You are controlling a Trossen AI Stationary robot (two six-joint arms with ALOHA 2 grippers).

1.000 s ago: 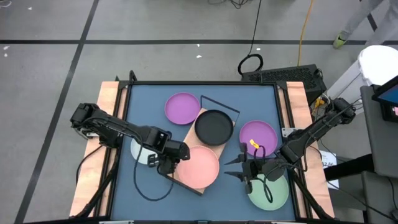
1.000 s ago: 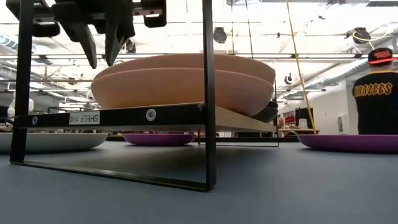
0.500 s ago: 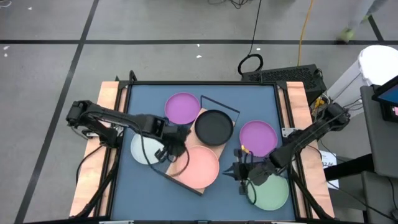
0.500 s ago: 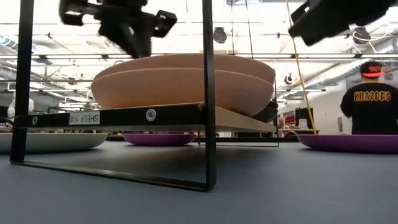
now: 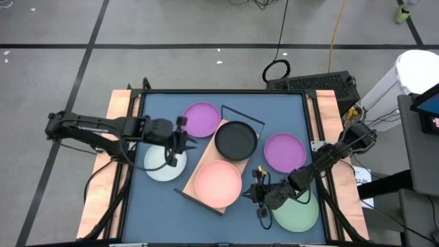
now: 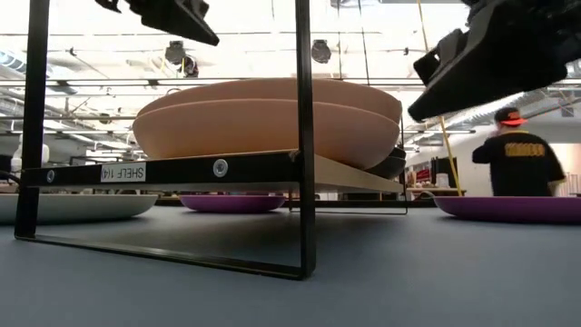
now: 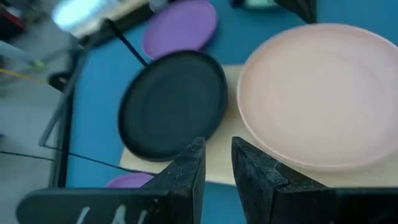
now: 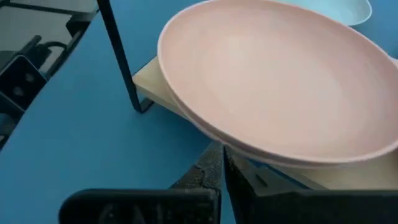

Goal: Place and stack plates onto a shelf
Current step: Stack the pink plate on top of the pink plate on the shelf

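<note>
Robotics lab or workshop, large open hall, grey concrete floor (image 5: 171, 27) marked with dark tape lines, cables (image 5: 281, 41) trailing across it, blue-topped work table (image 5: 164, 110) on a wooden base, ceiling lights and exposed rails, a person (image 6: 519, 154) standing in the background

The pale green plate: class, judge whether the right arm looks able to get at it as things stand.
Probably yes. The right gripper, shut and empty, hovers beside the pale green plate, which lies bare on the table with nothing stacked on it. Only the arm's own forearm crosses above the plate.
</note>
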